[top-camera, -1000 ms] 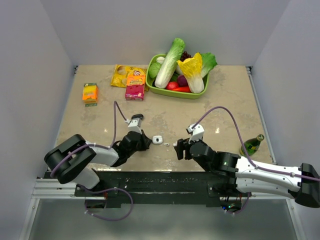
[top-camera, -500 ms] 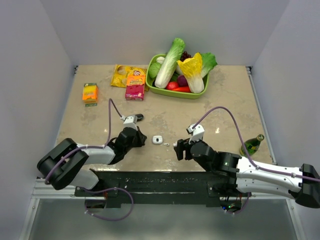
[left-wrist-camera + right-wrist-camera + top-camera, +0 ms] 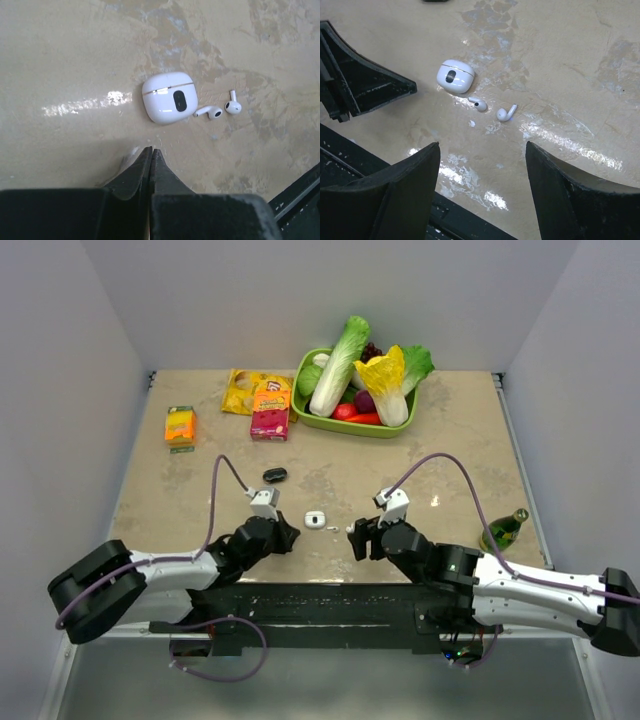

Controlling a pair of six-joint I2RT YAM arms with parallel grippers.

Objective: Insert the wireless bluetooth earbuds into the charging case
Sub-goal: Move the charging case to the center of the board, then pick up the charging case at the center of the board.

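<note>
- L tool [image 3: 151, 151]: fingers pressed tog., closed on nothing; tips low over worktop [image 3: 60, 55], pointing at the charging case [image 3: 168, 97] but not touching it.
- R tool [image 3: 482, 146]: fingers spread wide, empty, held above worktop on the other side of the case.
- Charging case: lid down, lying on worktop w/ dark oval patch facing up; in top view it sits btwn the 2 tools, nearer the L one.
- Earbuds [image 3: 209, 112]: both out of case, on bare worktop. One lies just beside the case, stem toward it. Other earbud [image 3: 232, 105] is just past the first, apart from it, on the R tool's side.
- Far side, well apart from all that: green basket [image 3: 345, 427] of veg, snack boxes [image 3: 270, 415], yellow bag [image 3: 243, 390].
- Small dark oval item [image 3: 275, 475] on worktop beyond L tool.
- Green bottle [image 3: 503, 530] lies near R arm, by worktop's right edge.
</note>
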